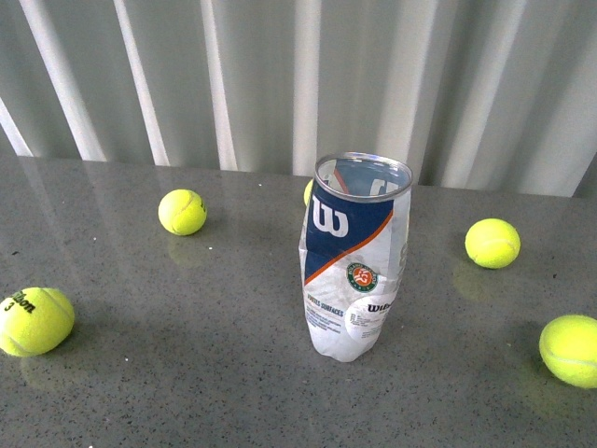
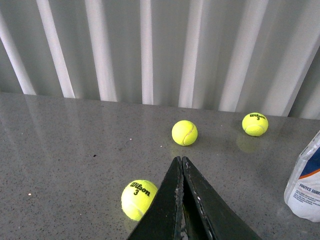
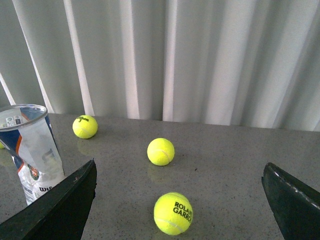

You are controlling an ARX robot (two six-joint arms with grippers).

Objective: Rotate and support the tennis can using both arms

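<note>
so tennis can [image 1: 356, 266] upright mid-frame, apart from both: left gripper [image 2: 182, 167] clenched empty, right gripper [image 3: 180, 200] spread wide.

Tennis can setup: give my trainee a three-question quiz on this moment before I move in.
1. True or false: the tennis can lies on its side.
2. Which gripper is open: A) left gripper B) right gripper?
3. Fill in: a ball seen between the right gripper's fingers reads ROLAND ____.

Key: 1 false, it stands upright on the table, open rim up. 2 B; the left's jaws are closed together, holding nothing. 3 GARROS, partly visible.
</note>
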